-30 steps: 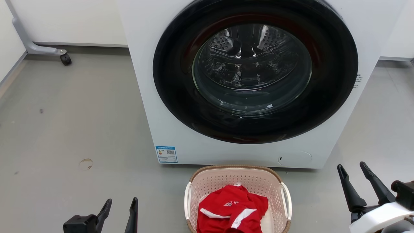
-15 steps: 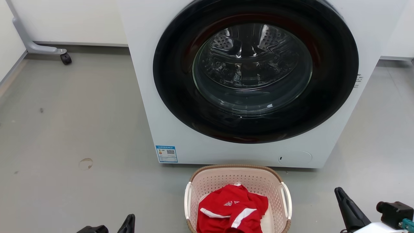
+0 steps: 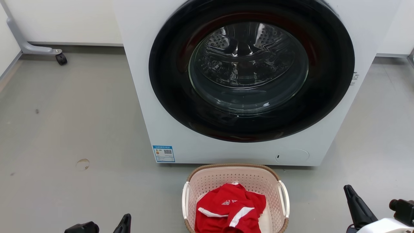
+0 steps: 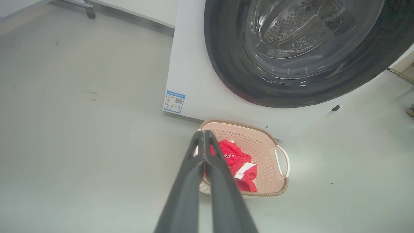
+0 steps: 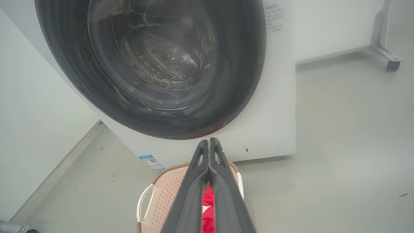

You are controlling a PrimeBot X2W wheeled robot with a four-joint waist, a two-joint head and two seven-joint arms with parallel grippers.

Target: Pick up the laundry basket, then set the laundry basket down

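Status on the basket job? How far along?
Done: nothing; the laundry basket sits on the floor by the washing machine. In hand: left end effector and right end effector shut, empty, clear of the handles. Remaining: grasp, lift, set down.

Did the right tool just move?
Yes. The right tool has dropped down the head view, toward the robot: its tip was level with the laundry basket's far rim, now beside its handle.

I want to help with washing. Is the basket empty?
No, not empty. A crumpled red and white garment lies inside the laundry basket, well below its rim.
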